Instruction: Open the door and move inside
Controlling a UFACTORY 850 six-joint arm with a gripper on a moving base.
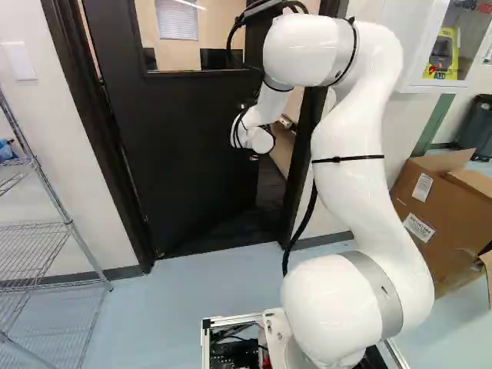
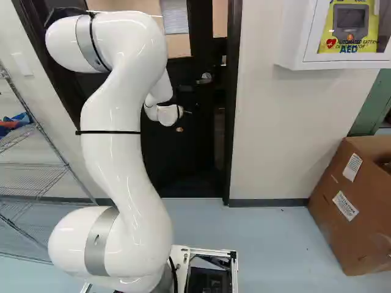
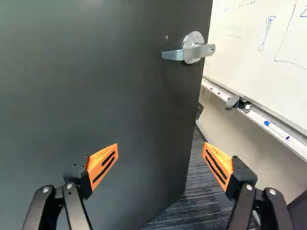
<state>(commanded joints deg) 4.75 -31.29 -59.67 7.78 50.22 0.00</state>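
Black door (image 1: 177,138) stands ajar, far side of the floor (image 2: 263,244), hinge edge left, free edge right, swung away into the room beyond. Opening shows between free edge and right side of the frame (image 2: 232,122). White arm (image 1: 354,154) is up, wrist end out toward the door. Claw (image 2: 183,117) is spread wide, orange pads (image 3: 103,165) well apart. Metal handle (image 3: 194,48) is ahead of the claw, by the door's free edge, outside the grip. Past that edge: whiteboard (image 3: 254,24) on the right, tray with marker (image 3: 277,130), dark striped carpet (image 3: 206,206). This side: wire rack (image 1: 68,224) left, cardboard box (image 2: 342,235) right, white wall cabinet (image 2: 296,55) above it, farther back.
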